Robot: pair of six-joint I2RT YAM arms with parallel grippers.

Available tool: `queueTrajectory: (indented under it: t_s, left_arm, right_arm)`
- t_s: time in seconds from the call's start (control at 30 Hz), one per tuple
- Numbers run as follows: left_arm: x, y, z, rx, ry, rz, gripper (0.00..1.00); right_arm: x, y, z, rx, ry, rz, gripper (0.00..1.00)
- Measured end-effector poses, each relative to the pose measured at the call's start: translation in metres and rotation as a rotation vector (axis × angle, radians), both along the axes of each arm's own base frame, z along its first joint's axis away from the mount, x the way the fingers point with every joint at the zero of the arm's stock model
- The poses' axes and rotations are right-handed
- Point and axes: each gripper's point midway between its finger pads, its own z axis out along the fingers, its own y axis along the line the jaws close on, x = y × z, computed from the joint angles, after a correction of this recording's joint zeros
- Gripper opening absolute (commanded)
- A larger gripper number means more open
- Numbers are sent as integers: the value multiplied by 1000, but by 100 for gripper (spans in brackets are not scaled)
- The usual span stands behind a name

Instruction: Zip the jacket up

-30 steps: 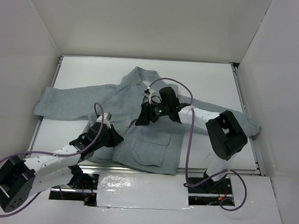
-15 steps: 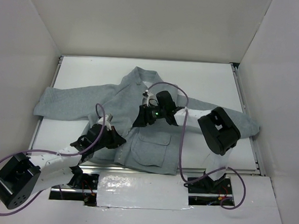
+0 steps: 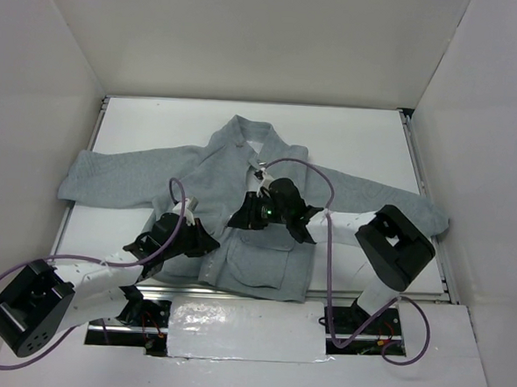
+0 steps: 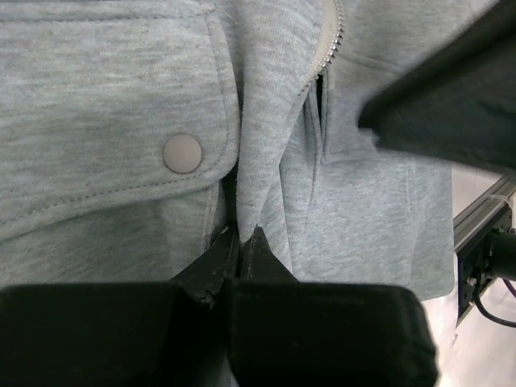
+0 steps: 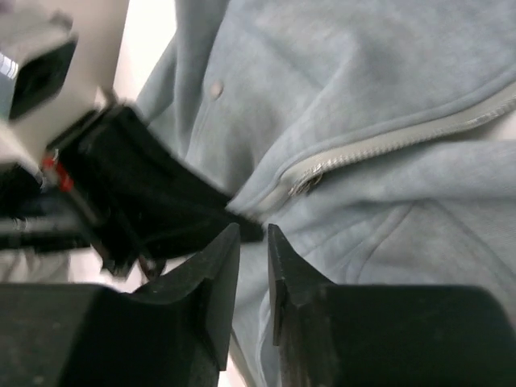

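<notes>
The light-grey fleece jacket (image 3: 242, 171) lies spread on the white table (image 3: 358, 138), collar at the far side. My left gripper (image 3: 206, 243) is at the lower left front. In the left wrist view it (image 4: 242, 235) is shut on a fold of the jacket (image 4: 105, 89) below the zipper teeth (image 4: 329, 40), next to a flap-pocket snap (image 4: 183, 153). My right gripper (image 3: 238, 219) hovers over the centre front. In the right wrist view it (image 5: 254, 235) is open a narrow gap and empty. The metal pull (image 5: 307, 181) sits just beyond its fingertips on the pale zipper (image 5: 403, 141).
White walls enclose the table on three sides. An aluminium rail (image 3: 235, 291) runs along the near edge and also shows in the left wrist view (image 4: 482, 216). Purple cables (image 3: 325, 250) loop from both arms. The left gripper body (image 5: 137, 205) is close beside the right fingers.
My right gripper has moved down the jacket front toward the near edge and closer to the left gripper. The left gripper has stayed on the lower front.
</notes>
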Motion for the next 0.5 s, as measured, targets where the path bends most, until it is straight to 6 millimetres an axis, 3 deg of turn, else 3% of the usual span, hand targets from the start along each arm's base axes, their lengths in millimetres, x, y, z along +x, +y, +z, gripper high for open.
queueTrajectory:
  t_s: [0.17,0.5]
  left_arm:
    - [0,-3,3,-10,-4,-17,0]
    - [1,-4,7,3,-14,-34,0]
  right_arm:
    - [18,0,-13,-26,46,-110,18]
    - [29,-3,-19,-25,106,-218,24]
